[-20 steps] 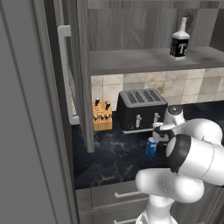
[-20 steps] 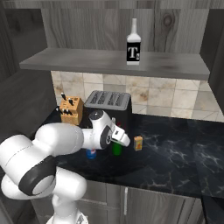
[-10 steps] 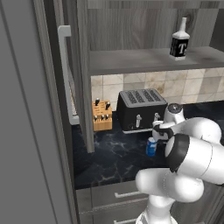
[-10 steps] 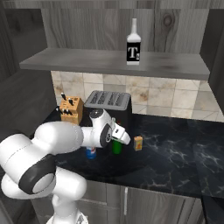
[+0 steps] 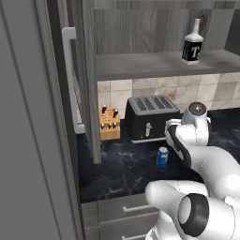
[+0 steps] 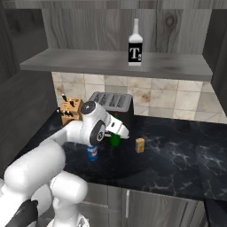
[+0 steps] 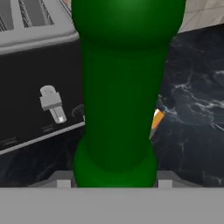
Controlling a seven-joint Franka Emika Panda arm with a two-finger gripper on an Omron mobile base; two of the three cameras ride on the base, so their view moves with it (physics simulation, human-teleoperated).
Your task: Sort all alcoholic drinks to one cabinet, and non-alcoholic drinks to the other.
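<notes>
At the far left we see an open cabinet door (image 5: pixel 86 79) with its pale handle (image 5: pixel 70 79). Under it, at the back left of the dark marble desk (image 6: pixel 177 155), stands a knife block (image 5: pixel 108 123), and just right of it a black toaster (image 5: pixel 150 117). The can (image 5: pixel 162 157) stands in front of the toaster, near the desk's front edge. Our pincer (image 6: pixel 116 133) is beside the toaster's front, and the green bottle (image 7: pixel 124 87) sits close between its fingers; we cannot tell whether they press on it. The carton (image 6: pixel 140 145) stands just right of the bottle, apart from it. On the cabinet shelf (image 6: pixel 115 64) above, the "T" bottle (image 6: pixel 135 44) stands upright toward the right end.
</notes>
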